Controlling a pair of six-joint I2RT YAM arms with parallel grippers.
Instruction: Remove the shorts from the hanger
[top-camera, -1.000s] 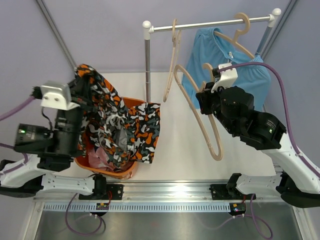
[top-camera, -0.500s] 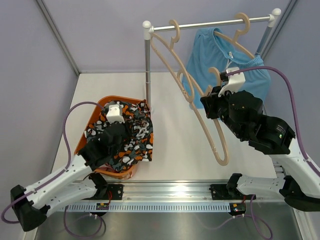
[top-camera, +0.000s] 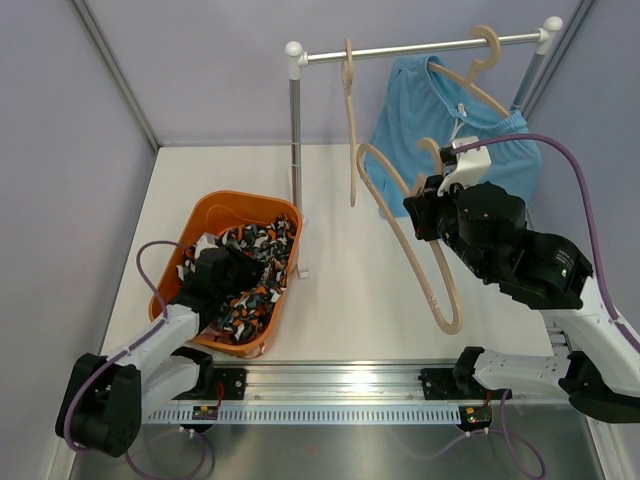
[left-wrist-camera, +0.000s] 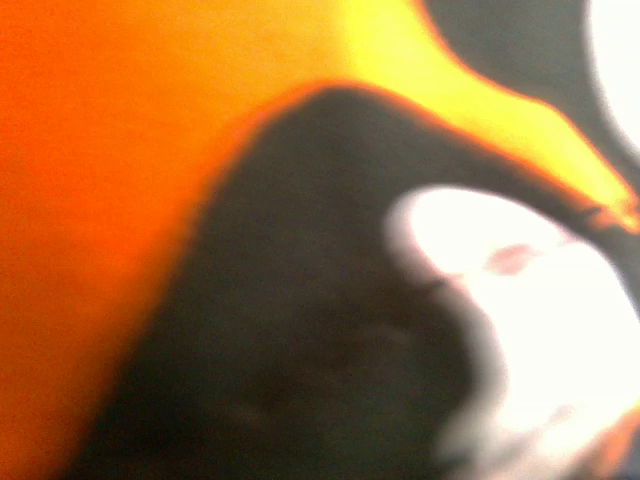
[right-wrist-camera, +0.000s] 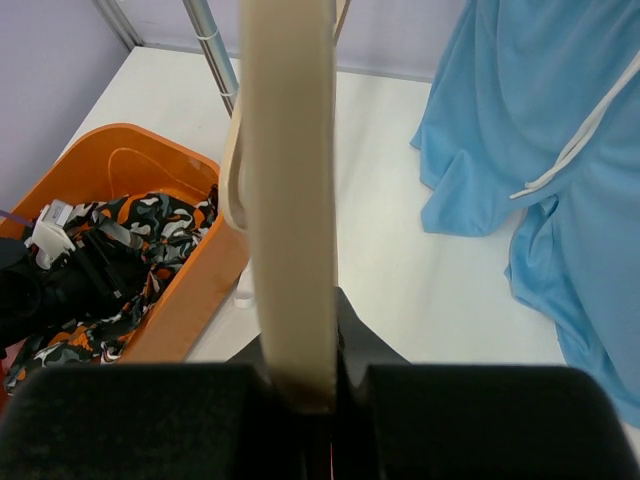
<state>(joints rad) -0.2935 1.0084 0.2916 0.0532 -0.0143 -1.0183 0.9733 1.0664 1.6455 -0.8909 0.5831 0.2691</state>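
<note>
The black shorts (top-camera: 252, 272) with orange and white blotches lie bunched in the orange basket (top-camera: 226, 199). My left gripper (top-camera: 221, 273) is pressed down into them, its fingers hidden by the cloth. The left wrist view shows only the blurred black shorts (left-wrist-camera: 300, 320) up close. My right gripper (top-camera: 422, 196) is shut on the neck of a bare beige hanger (top-camera: 401, 236), whose hook is off the rail (top-camera: 420, 46). That hanger (right-wrist-camera: 290, 200) runs up from between the jaws of the right gripper (right-wrist-camera: 318, 390). The light blue shorts (top-camera: 418, 112) hang on a second hanger (top-camera: 483, 92) at the right.
The rack's upright post (top-camera: 295, 130) stands just behind the basket, with its white foot on the table. Purple walls close in the left and right sides. The orange basket (right-wrist-camera: 130, 150) and the light blue shorts (right-wrist-camera: 560, 150) flank the held hanger in the right wrist view.
My left arm has come down from high up and lowered the black shorts into the basket. Another bare hanger has swung back edge-on under the rail. The right arm has barely moved.
</note>
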